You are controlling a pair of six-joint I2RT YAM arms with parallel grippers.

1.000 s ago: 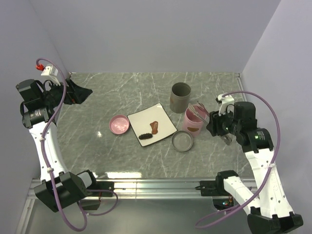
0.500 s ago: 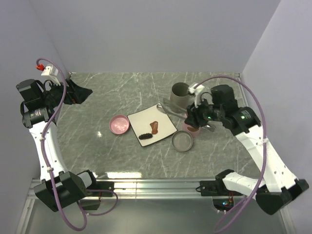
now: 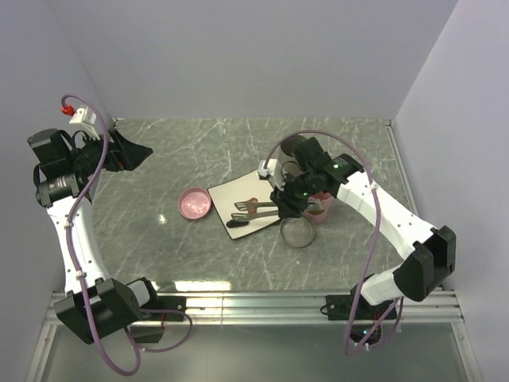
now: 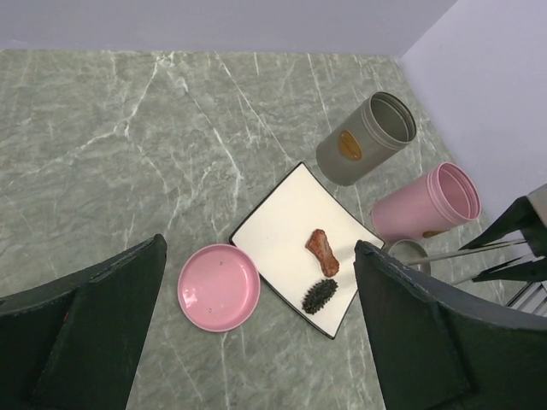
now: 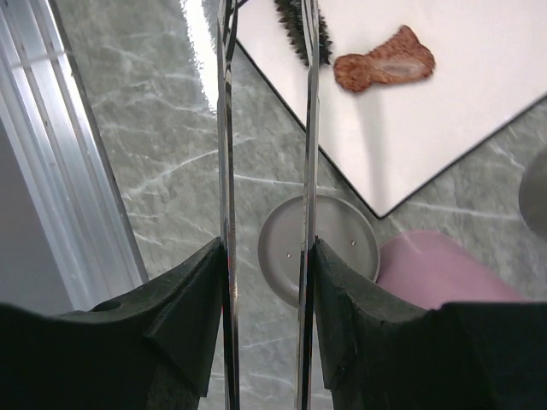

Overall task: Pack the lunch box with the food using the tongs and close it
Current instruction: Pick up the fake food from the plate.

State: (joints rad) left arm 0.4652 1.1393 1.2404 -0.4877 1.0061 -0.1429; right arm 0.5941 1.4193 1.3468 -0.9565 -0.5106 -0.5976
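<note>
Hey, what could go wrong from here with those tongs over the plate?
1. The reddish-brown piece and dark oblong lie close together; the tongs may nudge the oblong off the plate edge.
2. The right gripper pinches two thin arms, so the tongs might twist.
3. The pink container stands right by that arm; a swing may tip it.

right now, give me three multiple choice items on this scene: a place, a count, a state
1. Where is the dark brown oblong? A on the white plate B in the pink dish C in the grey cup
2. How many food pieces are on the plate? A one B two C four
3. The right gripper is: A shut on the tongs B open, empty C shut on the pink dish

1 A, it lies beside the reddish-brown piece on the plate. 2 B, only those two show there. 3 A, both tong arms run between its fingers.
</note>
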